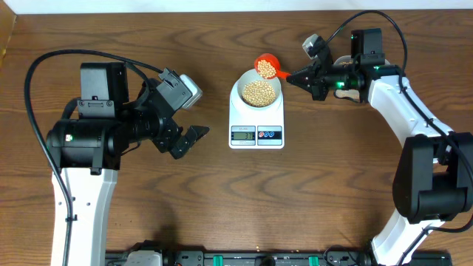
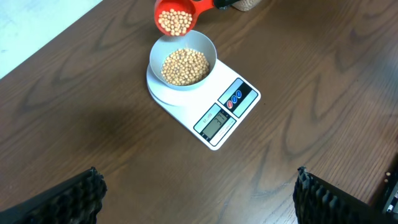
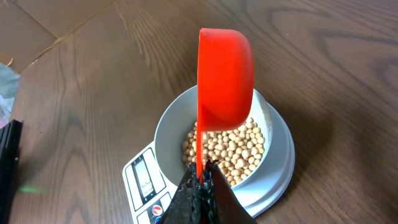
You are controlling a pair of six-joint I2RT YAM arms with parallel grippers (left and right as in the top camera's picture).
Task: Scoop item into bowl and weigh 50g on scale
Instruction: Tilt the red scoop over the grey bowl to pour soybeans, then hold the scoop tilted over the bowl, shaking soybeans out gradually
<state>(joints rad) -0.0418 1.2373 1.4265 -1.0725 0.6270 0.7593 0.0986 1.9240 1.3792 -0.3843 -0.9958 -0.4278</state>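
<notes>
The pale bowl [image 1: 257, 92] sits on the white scale [image 1: 256, 134], holding many tan beans [image 1: 259, 91]. My right gripper [image 1: 301, 76] is shut on the handle of an orange scoop [image 1: 267, 66], held tilted at the bowl's far rim with beans in it. In the right wrist view the scoop [image 3: 225, 74] stands on edge above the bowl [image 3: 168, 127] and its beans [image 3: 236, 152]; the fingers [image 3: 200, 186] pinch its handle. The left wrist view shows scoop [image 2: 177, 15], bowl [image 2: 205, 46] and scale [image 2: 217, 121]. My left gripper [image 1: 194, 137] is open and empty, left of the scale.
The scale's display [image 1: 243, 134] and three round buttons [image 1: 270, 134] face the table's front. Bare wooden table lies all around. The right arm's white links [image 1: 399, 103] run along the right side.
</notes>
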